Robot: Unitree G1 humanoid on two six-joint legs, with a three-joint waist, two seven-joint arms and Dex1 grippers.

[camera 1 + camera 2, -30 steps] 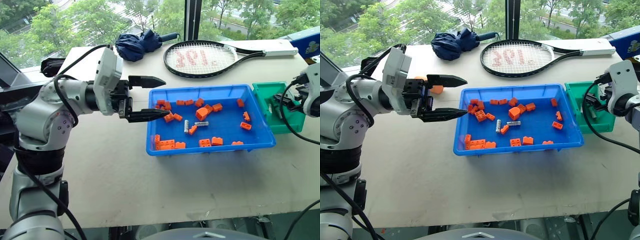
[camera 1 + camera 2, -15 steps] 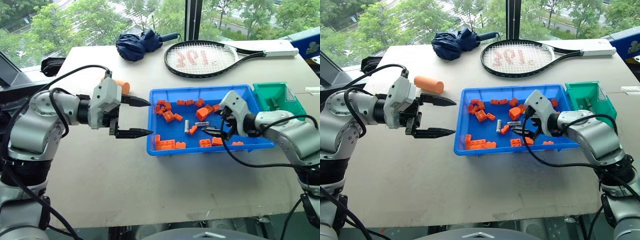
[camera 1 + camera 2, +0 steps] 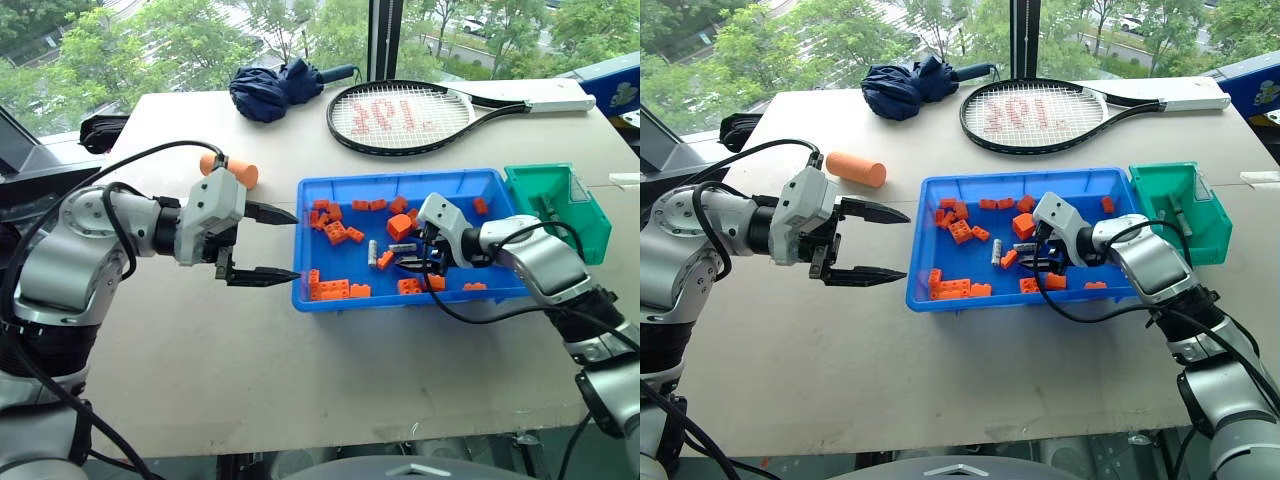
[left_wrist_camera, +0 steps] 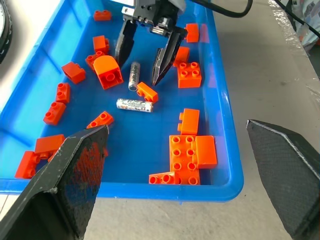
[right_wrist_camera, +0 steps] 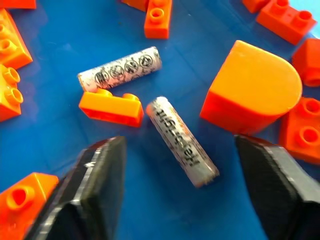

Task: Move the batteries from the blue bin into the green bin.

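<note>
The blue bin [image 3: 400, 178] holds two batteries among orange bricks: one [image 5: 182, 141] beside a big rounded brick, the other [image 5: 120, 69] just past a small brick. My right gripper [image 4: 136, 74] is down inside the bin, open, with one finger on each side of the nearer battery [image 4: 134, 76] and a clear gap to both. The second battery [image 4: 135, 104] lies apart from it. The green bin [image 3: 560, 205] stands against the blue bin's right end. My left gripper [image 3: 290, 243] hovers open and empty just off the blue bin's left rim.
Orange bricks [image 3: 335, 290] are scattered across the blue bin. An orange cylinder [image 3: 230, 168] lies behind my left gripper. A tennis racket [image 3: 420, 115] and a folded blue umbrella [image 3: 275, 88] lie at the back. A slim grey thing [image 3: 1177, 215] rests in the green bin.
My right arm swung left from the green bin into the blue bin and sank over a battery, its fingers narrowing. My left gripper dropped and drew back off the bin's left rim.
</note>
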